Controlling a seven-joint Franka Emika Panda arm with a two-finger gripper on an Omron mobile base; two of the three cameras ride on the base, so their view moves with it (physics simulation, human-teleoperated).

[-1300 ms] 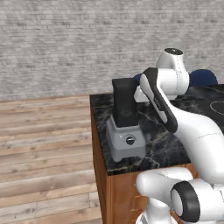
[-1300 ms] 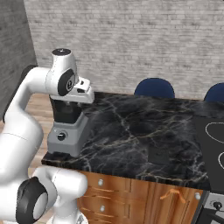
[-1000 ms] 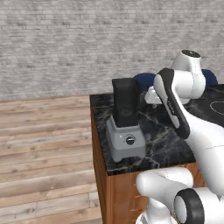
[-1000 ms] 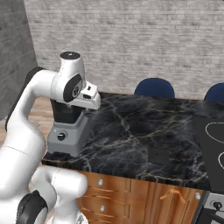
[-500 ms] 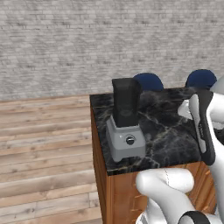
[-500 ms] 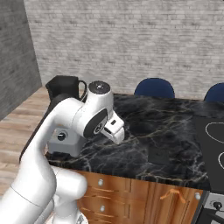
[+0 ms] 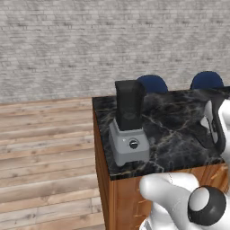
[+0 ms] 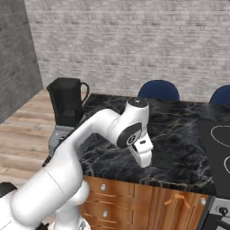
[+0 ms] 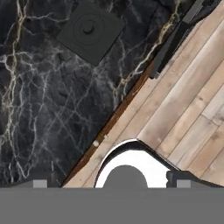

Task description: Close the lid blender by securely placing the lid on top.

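The flat black squarish lid [image 9: 91, 30] lies on the black marble counter [image 9: 39, 109], at eleven o'clock in the hand view. The tall black blender [image 7: 130, 121] stands apart at the counter corner. The gripper is open.

Grey brick wall [image 7: 67, 40], pale wooden plank floor [image 7: 45, 152], black marble counter [image 7: 179, 121] on wooden cabinets [image 8: 134, 202], two blue chairs [image 7: 153, 83] behind it
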